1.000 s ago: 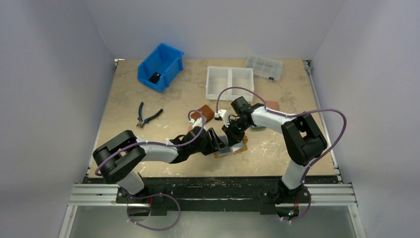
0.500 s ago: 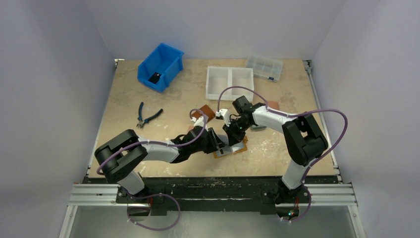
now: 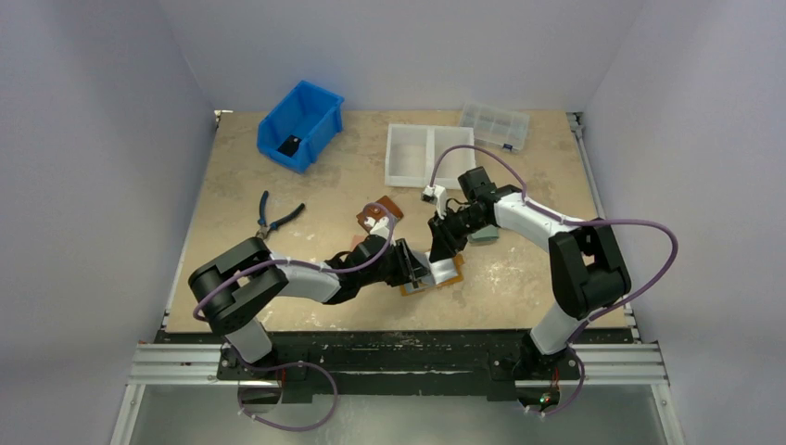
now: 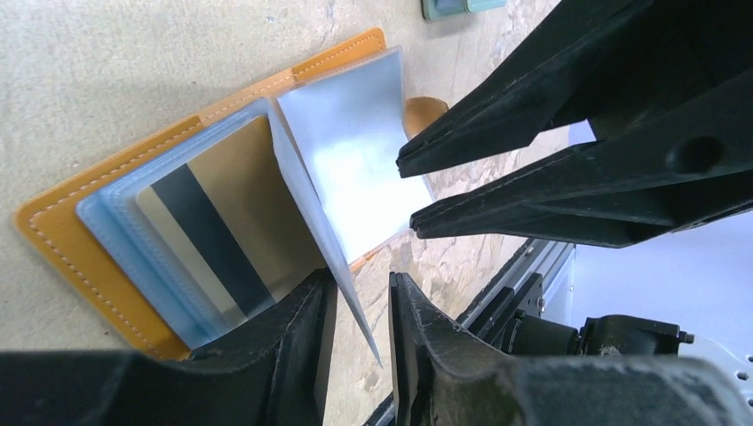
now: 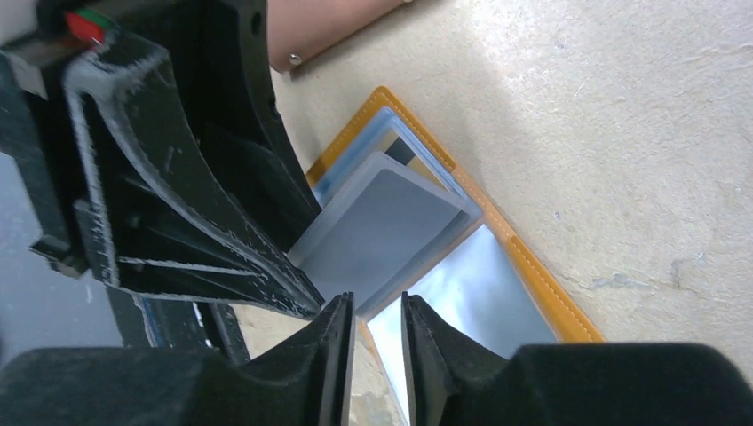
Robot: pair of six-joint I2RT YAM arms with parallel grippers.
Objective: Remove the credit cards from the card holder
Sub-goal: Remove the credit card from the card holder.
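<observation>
The mustard-orange card holder (image 3: 436, 276) lies open on the table, its cover (image 4: 53, 240) flat. A gold card with a black stripe (image 4: 222, 226) sits inside the bluish plastic sleeves. One sleeve leaf (image 4: 342, 151) stands up, and its edge runs between the fingers of my left gripper (image 4: 360, 297). It leans on one finger and a gap shows on the other side. My right gripper (image 5: 377, 311) hangs just above the holder, narrowly open with nothing in it. In the top view the left gripper (image 3: 419, 269) is at the holder and the right gripper (image 3: 438, 243) behind it.
A brown wallet (image 3: 380, 215) lies behind the left arm, and black pliers (image 3: 276, 219) lie to the left. At the back stand a blue bin (image 3: 299, 125), a white two-part tray (image 3: 430, 155) and a clear box (image 3: 494, 125). A teal object (image 3: 482, 235) lies under the right wrist.
My right gripper has opened at the holder and drawn up and slightly back. My left gripper has narrowed around the raised sleeve leaf and edged towards the holder.
</observation>
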